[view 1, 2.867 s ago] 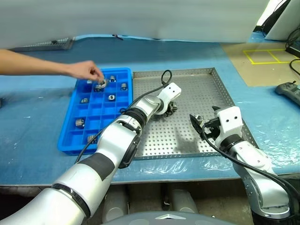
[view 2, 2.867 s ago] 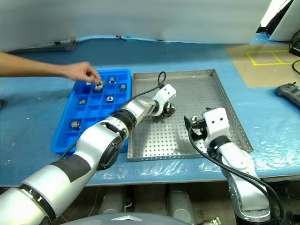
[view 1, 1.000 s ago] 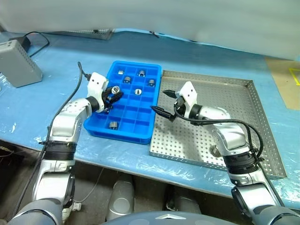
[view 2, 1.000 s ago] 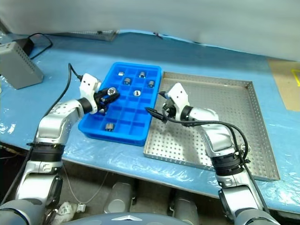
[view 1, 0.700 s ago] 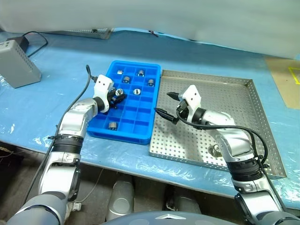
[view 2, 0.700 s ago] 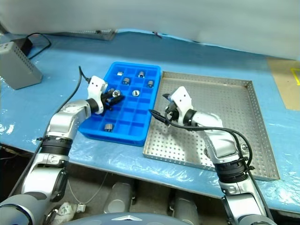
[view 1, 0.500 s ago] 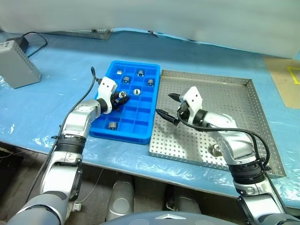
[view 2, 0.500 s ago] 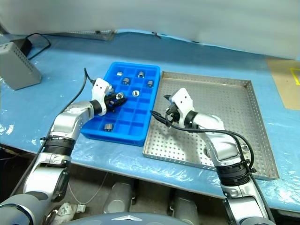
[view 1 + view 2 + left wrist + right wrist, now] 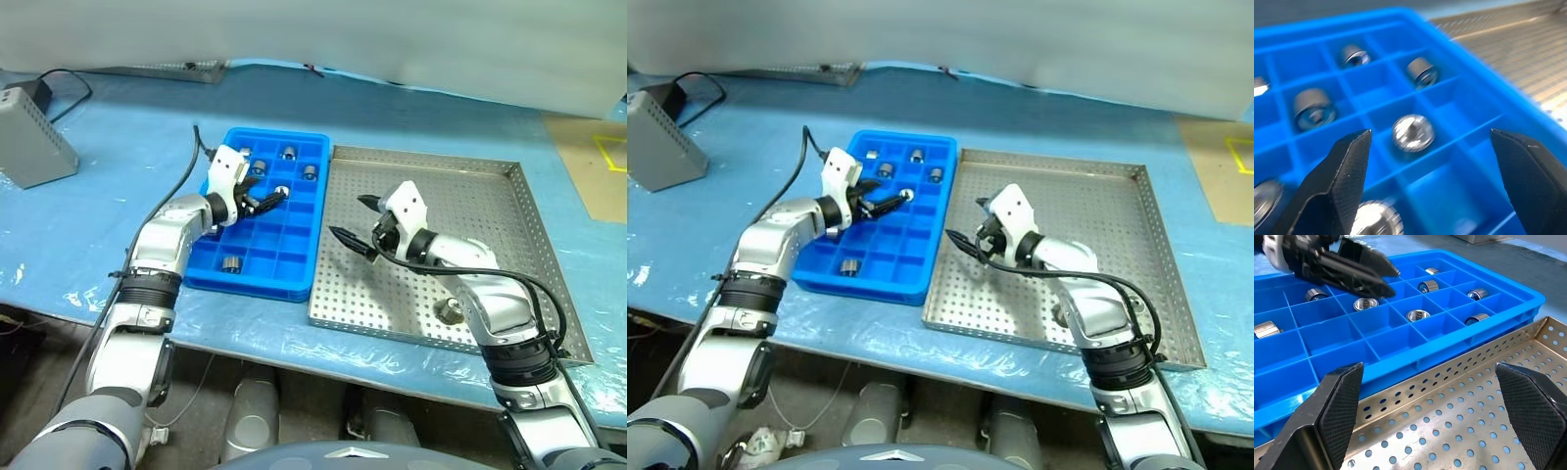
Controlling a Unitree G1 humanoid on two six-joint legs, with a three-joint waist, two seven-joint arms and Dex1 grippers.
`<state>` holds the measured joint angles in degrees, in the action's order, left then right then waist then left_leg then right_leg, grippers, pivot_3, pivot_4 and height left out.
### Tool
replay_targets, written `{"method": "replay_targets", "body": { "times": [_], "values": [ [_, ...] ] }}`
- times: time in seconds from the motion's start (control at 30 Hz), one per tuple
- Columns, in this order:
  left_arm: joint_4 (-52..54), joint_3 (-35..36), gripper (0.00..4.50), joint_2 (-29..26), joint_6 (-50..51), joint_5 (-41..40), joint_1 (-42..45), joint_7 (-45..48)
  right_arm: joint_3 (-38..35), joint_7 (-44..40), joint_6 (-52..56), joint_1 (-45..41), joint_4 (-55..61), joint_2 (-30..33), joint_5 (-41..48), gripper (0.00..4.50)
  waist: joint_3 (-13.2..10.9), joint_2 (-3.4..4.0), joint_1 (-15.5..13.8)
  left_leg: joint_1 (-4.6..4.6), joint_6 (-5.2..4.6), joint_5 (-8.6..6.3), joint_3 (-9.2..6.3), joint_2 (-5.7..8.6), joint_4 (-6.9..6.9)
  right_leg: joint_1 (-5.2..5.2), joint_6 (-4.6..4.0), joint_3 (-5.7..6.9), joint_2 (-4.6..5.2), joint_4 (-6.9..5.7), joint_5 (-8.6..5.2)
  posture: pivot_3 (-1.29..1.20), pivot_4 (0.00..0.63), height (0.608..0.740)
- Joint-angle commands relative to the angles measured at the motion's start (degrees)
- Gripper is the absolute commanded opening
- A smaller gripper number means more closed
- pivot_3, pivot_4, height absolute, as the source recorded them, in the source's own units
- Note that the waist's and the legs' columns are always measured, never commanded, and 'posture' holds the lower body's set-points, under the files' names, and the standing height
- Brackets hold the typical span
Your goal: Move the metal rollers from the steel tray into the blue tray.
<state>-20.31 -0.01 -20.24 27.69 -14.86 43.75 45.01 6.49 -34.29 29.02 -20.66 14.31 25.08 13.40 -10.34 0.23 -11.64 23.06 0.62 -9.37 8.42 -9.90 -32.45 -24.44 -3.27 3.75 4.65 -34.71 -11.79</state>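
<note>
Partly hidden roller (image 9: 450, 311) behind R arm.

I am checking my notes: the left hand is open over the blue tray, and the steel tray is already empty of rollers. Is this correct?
Not quite. The left hand is open over the blue tray, but the steel tray is not empty: the left eye view shows one roller near its front rim.

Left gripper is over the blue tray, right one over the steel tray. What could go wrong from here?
1. The left gripper hangs open low over the blue tray, just above the seated rollers. Pulling out sideways could clip a divider or flick a roller out.
2. The loose roller in the steel tray lies right beside the right arm, behind the open right gripper. The arm might knock it while repositioning.
</note>
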Motion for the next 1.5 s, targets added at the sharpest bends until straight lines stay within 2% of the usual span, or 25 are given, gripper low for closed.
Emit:
{"method": "replay_targets", "body": {
  "times": [0.03,0.1,0.2,0.3,0.47,0.53,0.6,0.77,0.87,1.03,1.1,1.2,1.27,1.37,1.5],
  "values": [
    [-1.2,-4.5,4.07,2.0,-2.4,-1.3,6.6,9.1,-4.7,2.2,0.5,1.6,5.1,1.0,0.8,4.5,0.0,0.0,-0.1,0.03,-0.07,0.04,0.01,0.03,0.0,0.01,0.0,0.0,0.02,0.0,0.0,0.12,0.15,0.74],
    [-4.4,-5.9,4.07,2.9,-4.2,-0.2,8.3,11.2,-6.2,2.7,0.9,2.4,6.2,1.4,1.2,4.5,0.0,0.0,0.4,0.0,-0.15,0.07,0.06,0.11,-0.01,0.03,0.01,-0.03,0.1,0.0,0.01,0.05,0.15,0.74],
    [-16.0,-11.1,4.07,6.0,-11.2,4.8,13.3,15.2,-11.7,5.2,1.6,8.0,10.7,3.7,0.1,4.5,0.0,0.01,1.6,-0.08,-0.19,0.05,0.12,0.15,-0.01,0.09,0.05,-0.06,0.14,0.02,0.03,-0.06,0.15,0.74],
    [-23.2,-13.2,4.07,9.3,-16.0,6.5,16.4,19.5,-16.7,8.1,3.5,13.9,16.0,4.3,0.2,4.5,0.0,0.0,3.1,-0.04,-0.22,0.07,0.12,0.14,0.0,0.1,0.13,-0.06,0.06,0.1,0.05,-0.18,0.15,0.74],
    [-35.0,-14.4,4.07,16.0,-24.0,9.3,21.0,22.7,-22.1,13.5,7.8,26.0,28.4,1.8,0.5,4.5,0.0,-0.02,6.6,0.0,-0.48,0.12,0.13,0.14,0.06,0.09,0.36,-0.07,-0.02,0.24,0.11,-0.33,0.15,0.74],
    [-38.5,-14.3,4.07,18.4,-26.3,10.2,22.6,23.3,-22.9,15.1,9.1,29.6,31.8,0.8,0.1,4.5,0.0,0.0,8.1,-0.07,-0.72,-0.03,0.13,0.15,0.07,0.17,0.39,-0.07,-0.03,0.35,0.1,-0.36,0.15,0.74],
    [-40.7,-13.6,4.07,20.2,-27.8,10.5,23.9,24.2,-23.7,16.2,10.2,31.9,34.0,0.2,0.0,4.5,0.0,0.04,9.7,-0.18,-0.65,-0.11,0.13,0.16,0.12,0.34,0.84,-0.06,-0.07,0.69,-0.04,-0.41,0.15,0.74],
    [-44.2,-12.3,4.07,22.6,-29.7,11.2,25.1,24.5,-23.6,18.0,12.2,34.8,37.7,-0.5,0.2,4.5,0.0,0.04,12.4,-0.47,-0.76,-0.26,0.2,0.19,0.15,0.86,1.08,-0.14,-0.13,1.45,0.23,-0.44,0.15,0.74],
    [-45.0,-12.6,4.07,23.2,-31.0,12.3,24.4,24.9,-22.6,18.4,13.5,35.4,38.8,-0.2,0.0,4.5,0.0,0.03,12.6,-0.9,-0.87,-0.34,0.21,0.19,0.24,1.38,1.08,-0.14,-0.13,1.79,0.23,-0.44,0.15,0.74],
    [-46.8,-12.3,4.07,24.3,-33.1,14.5,24.3,21.7,-21.5,17.3,14.5,35.9,38.6,0.7,0.4,4.5,0.0,0.05,12.5,-0.87,-1.23,-0.44,0.28,0.25,0.25,1.51,1.04,-0.14,-0.02,1.91,0.26,-0.42,0.15,0.74],
    [-46.5,-10.5,4.07,24.3,-32.3,13.3,25.1,22.2,-20.6,16.6,14.7,35.8,38.2,1.4,0.4,4.5,0.0,0.05,12.5,-0.79,-1.39,-0.43,0.29,0.25,0.25,1.49,0.68,-0.13,-0.01,1.94,0.47,-0.41,0.15,0.74],
    [-45.3,-8.1,4.07,23.3,-31.0,11.7,25.7,23.1,-17.8,15.6,13.5,35.7,35.5,4.1,-1.9,4.5,0.0,0.05,12.4,-0.77,-1.44,-0.46,0.31,0.25,0.26,1.48,0.66,-0.13,-0.01,1.96,0.47,-0.38,0.15,0.74],
    [-42.4,-6.9,4.07,21.8,-28.7,10.0,24.7,27.5,-16.6,14.4,12.5,35.5,33.8,4.8,-1.7,4.5,0.0,0.04,12.5,-0.8,-1.44,-0.46,0.33,0.25,0.25,1.48,0.65,-0.13,-0.01,1.96,0.48,-0.35,0.15,0.74],
    [-33.5,-9.0,4.07,16.9,-28.0,9.3,19.2,37.1,-16.2,11.9,9.8,36.6,30.2,6.2,-2.1,4.5,0.1,0.08,12.5,-0.9,-1.4,-0.43,0.34,0.22,0.29,1.49,0.64,-0.13,-0.02,1.94,0.48,-0.31,0.15,0.74],
    [-22.5,-11.7,4.07,9.5,-24.7,9.8,11.6,42.3,-16.3,9.2,4.4,37.0,23.0,7.3,-2.8,4.5,0.1,0.11,12.3,-1.0,-1.4,-0.43,0.35,0.16,0.32,1.58,0.6,-0.13,-0.02,1.93,0.5,-0.26,0.15,0.74]
  ]
}}
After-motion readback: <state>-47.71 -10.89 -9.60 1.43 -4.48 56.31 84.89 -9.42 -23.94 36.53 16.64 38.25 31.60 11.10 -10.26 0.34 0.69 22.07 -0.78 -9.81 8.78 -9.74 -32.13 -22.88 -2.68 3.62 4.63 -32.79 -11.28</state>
